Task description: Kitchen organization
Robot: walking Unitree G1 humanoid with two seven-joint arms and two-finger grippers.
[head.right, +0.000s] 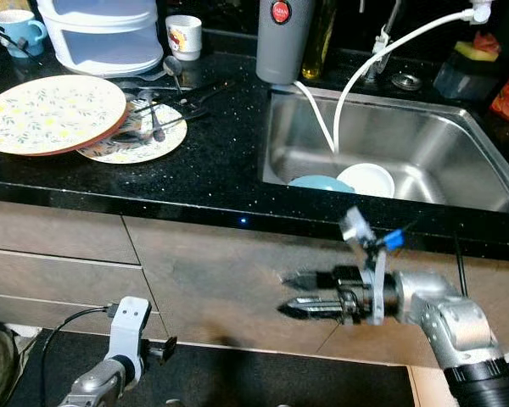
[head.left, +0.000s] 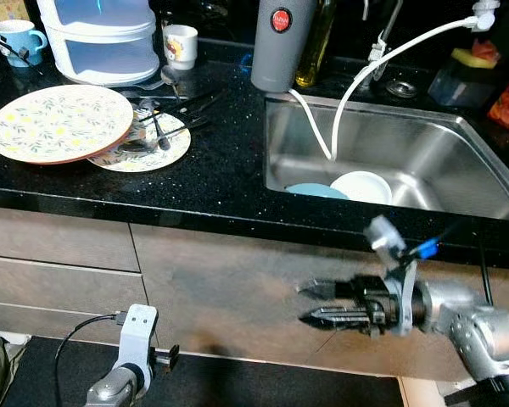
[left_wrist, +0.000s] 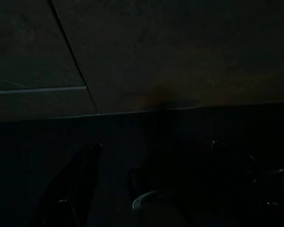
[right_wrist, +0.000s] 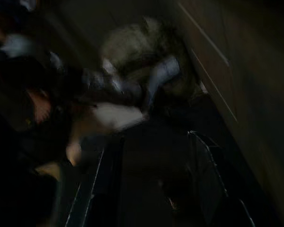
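Nearest, at the lower right of the frame, the right gripper (head.left: 310,303) is seen held level in front of the brown cabinet doors (head.left: 237,280), its two black fingers pointing toward frame left with a narrow gap between them and nothing held. At the lower left, the left gripper (head.left: 171,356) hangs low by the drawers; its fingers are spread wide. Above both, the black counter (head.left: 212,170) crosses the frame. In the sink (head.left: 458,170) at upper right, a white bowl (head.left: 362,186) and a blue dish (head.left: 316,191) are seen. At upper left, a large floral plate (head.left: 59,123) is stacked over a smaller plate (head.left: 165,153) with dark utensils (head.left: 157,127) laid across it. The dishes lie up and beyond both grippers; the right arm is judged nearer the sink, the left nearer the plates.
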